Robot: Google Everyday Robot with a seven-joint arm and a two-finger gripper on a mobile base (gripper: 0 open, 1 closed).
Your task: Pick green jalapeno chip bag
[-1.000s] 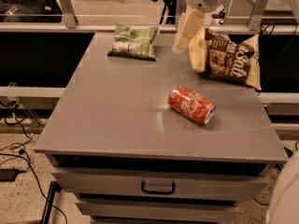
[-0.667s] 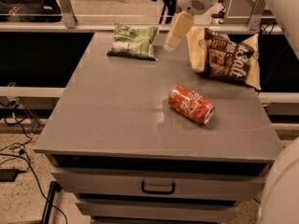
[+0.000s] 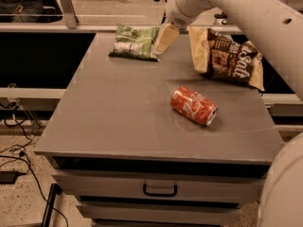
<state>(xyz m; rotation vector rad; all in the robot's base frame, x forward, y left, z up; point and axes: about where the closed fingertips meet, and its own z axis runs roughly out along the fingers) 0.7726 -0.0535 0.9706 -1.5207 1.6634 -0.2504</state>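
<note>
The green jalapeno chip bag (image 3: 134,42) lies flat at the far left of the grey table top (image 3: 118,108); it is light green with a white printed panel. My gripper (image 3: 163,42) hangs from the white arm (image 3: 236,8) that comes in from the upper right. Its cream tip is at the bag's right edge, well above the table. I cannot tell whether it touches the bag. It holds nothing that I can see.
A larger brown-and-yellow chip bag (image 3: 232,58) lies at the far right of the table. A red soda can (image 3: 194,106) lies on its side right of centre. A drawer with a handle (image 3: 160,190) is below the front edge. Cables (image 3: 19,150) lie on the floor at left.
My gripper has moved left, from beside the brown-and-yellow bag to the right edge of the green bag. The bags and the can have not moved.
</note>
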